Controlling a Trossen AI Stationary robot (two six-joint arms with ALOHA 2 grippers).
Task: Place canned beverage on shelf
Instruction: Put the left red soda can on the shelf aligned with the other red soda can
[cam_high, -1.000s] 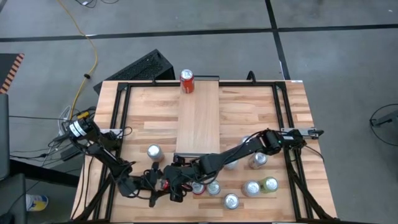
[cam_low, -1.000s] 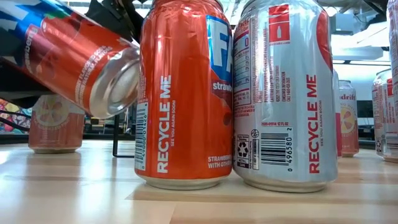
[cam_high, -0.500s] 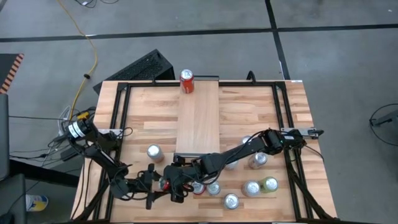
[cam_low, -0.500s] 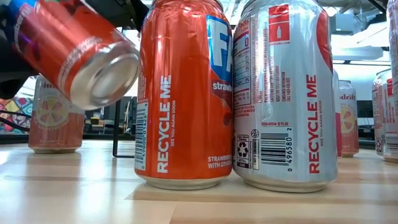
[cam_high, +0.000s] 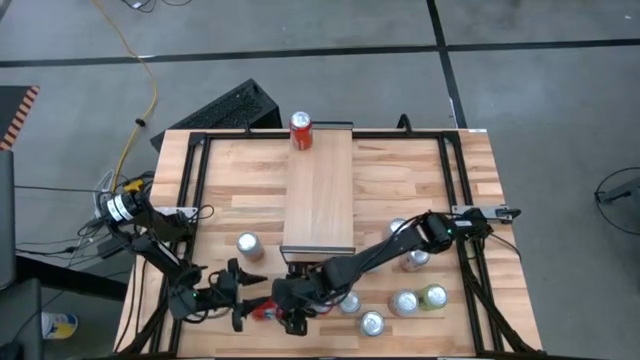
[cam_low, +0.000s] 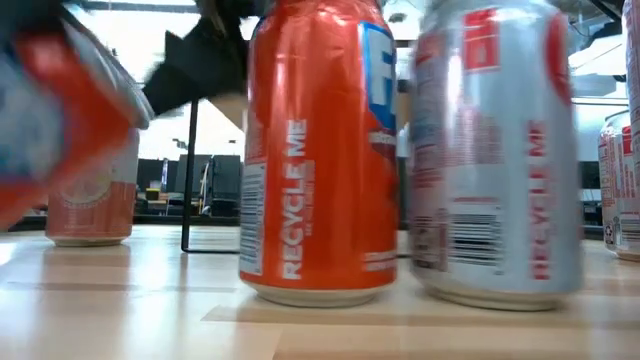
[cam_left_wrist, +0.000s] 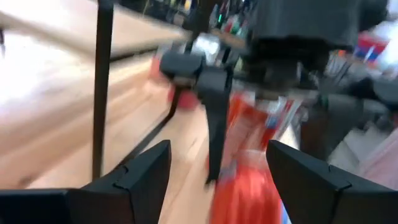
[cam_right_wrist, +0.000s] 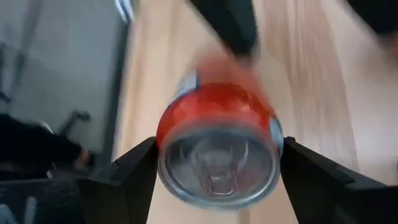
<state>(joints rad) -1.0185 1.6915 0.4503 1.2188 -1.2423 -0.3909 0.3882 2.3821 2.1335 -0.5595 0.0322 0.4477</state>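
Right gripper (cam_high: 290, 303) clamps a smooth, light, dentable red can (cam_right_wrist: 217, 151) by its sides, near the counter's (cam_high: 400, 175) six o'clock edge.

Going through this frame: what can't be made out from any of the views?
- Red can: right wrist view shows it between the right gripper fingers; contact at the can's sides is hidden by its own rim.
- Left gripper: open, but in the high view dark arms merge around it.
- Low view: motion blur smears the orange can and silver can labels.
- Shelf: the can on it is too small to read.
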